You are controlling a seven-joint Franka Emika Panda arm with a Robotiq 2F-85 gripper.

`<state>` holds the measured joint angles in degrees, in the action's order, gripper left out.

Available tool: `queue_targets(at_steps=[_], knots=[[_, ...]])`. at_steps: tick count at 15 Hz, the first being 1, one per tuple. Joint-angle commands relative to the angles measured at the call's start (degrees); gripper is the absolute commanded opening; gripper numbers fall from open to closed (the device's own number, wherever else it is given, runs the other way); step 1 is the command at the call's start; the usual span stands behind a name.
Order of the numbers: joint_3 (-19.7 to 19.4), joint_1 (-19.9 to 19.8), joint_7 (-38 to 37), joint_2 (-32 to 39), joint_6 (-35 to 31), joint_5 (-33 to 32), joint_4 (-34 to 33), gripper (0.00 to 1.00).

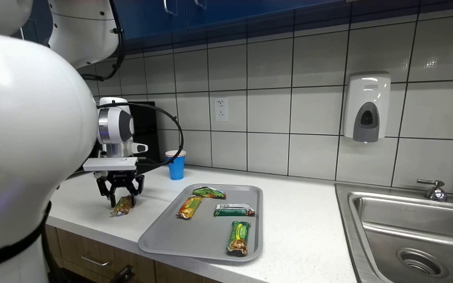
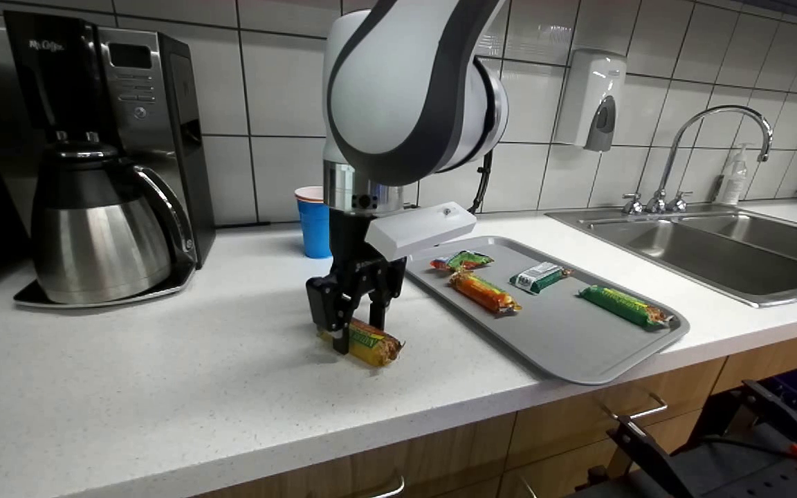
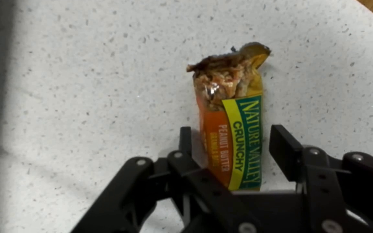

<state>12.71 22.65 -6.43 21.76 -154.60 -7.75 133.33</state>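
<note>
1. Wrist view: a granola bar in an orange, yellow and green wrapper (image 3: 231,124) is shown lying on the white speckled countertop (image 3: 86,84), between the fingers of the black two-fingered gripper (image 3: 232,139).
2. The fingers are spread; a gap is seen on either side, narrower at the view's right, and nothing is pinched.
3. The bar's long axis is set roughly crosswise to the line between the fingers.
4. Apart from the bar, a grey rectangular tray (image 1: 187,239) is seen.

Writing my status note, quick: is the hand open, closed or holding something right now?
Hand: open, astride the peanut butter granola bar, with gaps on both sides; not holding it.
</note>
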Motion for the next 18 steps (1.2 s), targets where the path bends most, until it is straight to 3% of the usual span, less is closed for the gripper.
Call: queue_targets(at_steps=[1, 3, 18], knots=[[-0.58, 0.67, -1.34, -0.15, 0.03, -1.17, -0.47, 0.34], [-0.66, 0.76, -1.42, -0.55, 0.02, -1.38, -0.22, 0.18], [-0.37, 0.48, -4.62, -7.37, -0.81, -0.51, 4.53, 0.18]])
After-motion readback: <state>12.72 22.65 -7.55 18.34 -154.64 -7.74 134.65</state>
